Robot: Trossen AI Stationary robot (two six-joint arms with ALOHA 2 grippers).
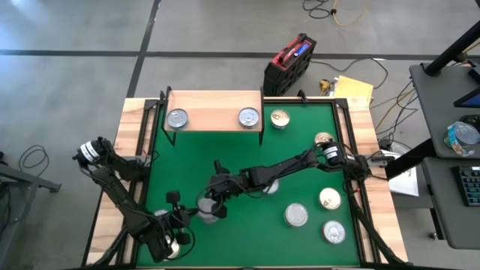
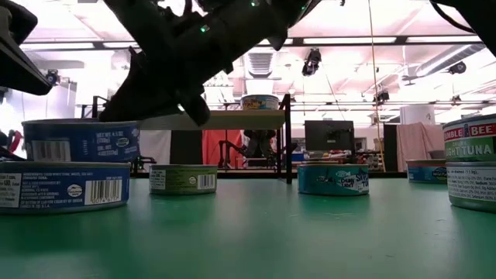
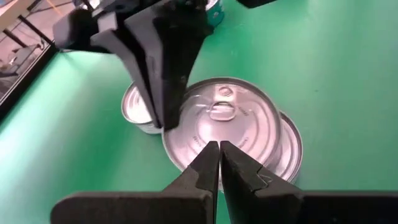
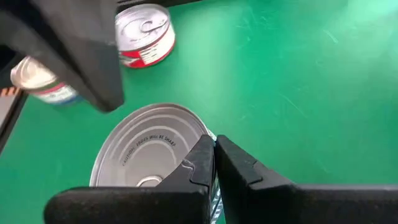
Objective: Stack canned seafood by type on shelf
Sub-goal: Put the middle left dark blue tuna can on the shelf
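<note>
A stack of flat tins stands in the near left-of-middle part of the green mat (image 1: 225,150). Its top tin (image 3: 224,115) is silver-lidded with a pull tab and sits off-centre on the tin below (image 3: 291,149). In the low view the two show as blue-sided tins (image 2: 81,139). My left gripper (image 3: 219,148) is shut, its tips over the lid's near part. My right gripper (image 4: 214,144) is shut too, its tips at the lid's rim on the opposite side. The shelf (image 1: 214,105) stands at the mat's far edge with two silver tins (image 1: 177,118) (image 1: 248,117) on it. My left gripper's shut fingertips stand over the near part of the top tin's lid (image 3: 214,134), slanting down; whether they touch it I cannot tell. My right gripper's shut fingertips (image 3: 165,118) stand at the lid's rim (image 4: 198,132), slanting down from the table's right; whether they touch I cannot tell.
Loose tins lie on the mat's right half: gold-topped ones (image 1: 280,118) (image 1: 324,139) (image 1: 330,199) and silver ones (image 1: 297,215) (image 1: 334,232). Another tin (image 3: 134,109) sits close beside the stack. A red case (image 1: 289,64) stands beyond the far edge.
</note>
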